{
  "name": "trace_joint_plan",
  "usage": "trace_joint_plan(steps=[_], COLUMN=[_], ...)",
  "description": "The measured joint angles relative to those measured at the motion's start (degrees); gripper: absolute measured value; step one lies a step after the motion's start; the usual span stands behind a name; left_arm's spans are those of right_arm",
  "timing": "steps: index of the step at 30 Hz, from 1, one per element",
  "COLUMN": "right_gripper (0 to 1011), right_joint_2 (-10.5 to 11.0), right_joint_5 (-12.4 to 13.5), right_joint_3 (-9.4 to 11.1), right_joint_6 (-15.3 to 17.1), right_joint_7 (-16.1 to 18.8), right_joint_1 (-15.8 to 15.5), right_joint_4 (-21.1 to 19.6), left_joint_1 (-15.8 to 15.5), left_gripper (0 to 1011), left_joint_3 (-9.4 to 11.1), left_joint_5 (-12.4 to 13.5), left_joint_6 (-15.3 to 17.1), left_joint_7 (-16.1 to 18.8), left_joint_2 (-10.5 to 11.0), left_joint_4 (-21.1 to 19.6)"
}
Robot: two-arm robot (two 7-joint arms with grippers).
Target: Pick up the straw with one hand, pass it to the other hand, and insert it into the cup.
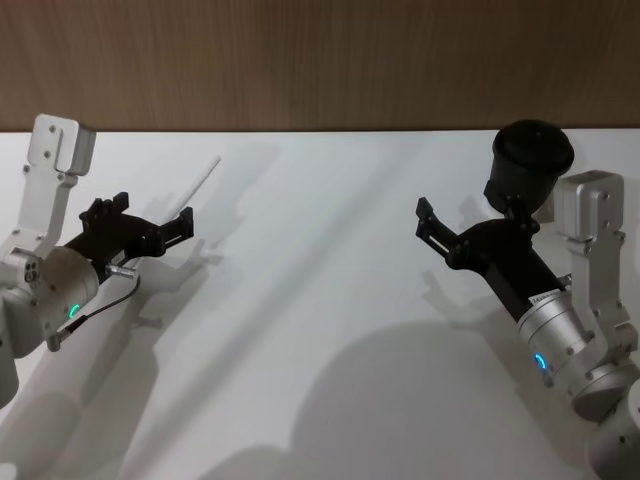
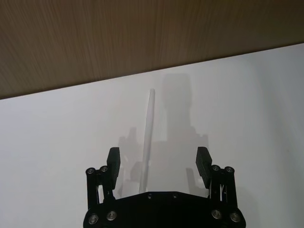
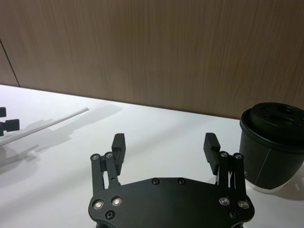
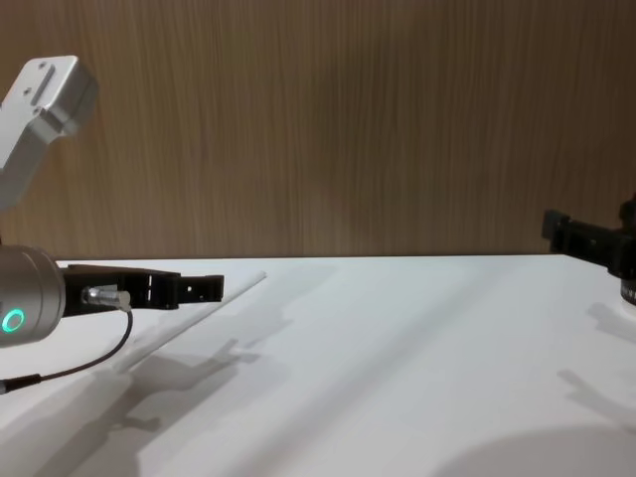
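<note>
Head view first: got the left hand (image 1: 155,212) on the left of the white tabletop (image 1: 330,300), spread wide and gripping nothing, with the straw (image 1: 203,178) lying flat and poking out toward the far wall. Also got the right hand (image 1: 429,224) on the right, open just as wide and empty too, just left of the black lidded cup (image 1: 530,158).

Left wrist view: shows the straw running straight up the middle of the open gap, touching neither side.

Right wrist view: puts the cup close beside the right hand.

Chest view: looks like the left hand sits just above the straw, can't tell how low though.

Could easily go wrong on the close: too high and pinches air, off-centre and rolls the thin tube away. Might also clip the cup during the handoff.
</note>
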Motion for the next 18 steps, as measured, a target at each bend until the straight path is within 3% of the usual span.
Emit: trace_joint_plan(steps=[18], right_gripper=[1001], right_joint_2=[0.0], right_joint_5=[0.0], right_joint_3=[0.0], right_joint_6=[0.0], right_joint_7=[0.0], right_joint_1=[0.0], right_joint_4=[0.0], left_joint_1=[-0.24], left_gripper=[1003], left_joint_3=[0.83], left_joint_5=[2.4], left_joint_6=[0.05], left_joint_7=[-0.02], left_joint_2=[-0.2], left_joint_4=[0.79])
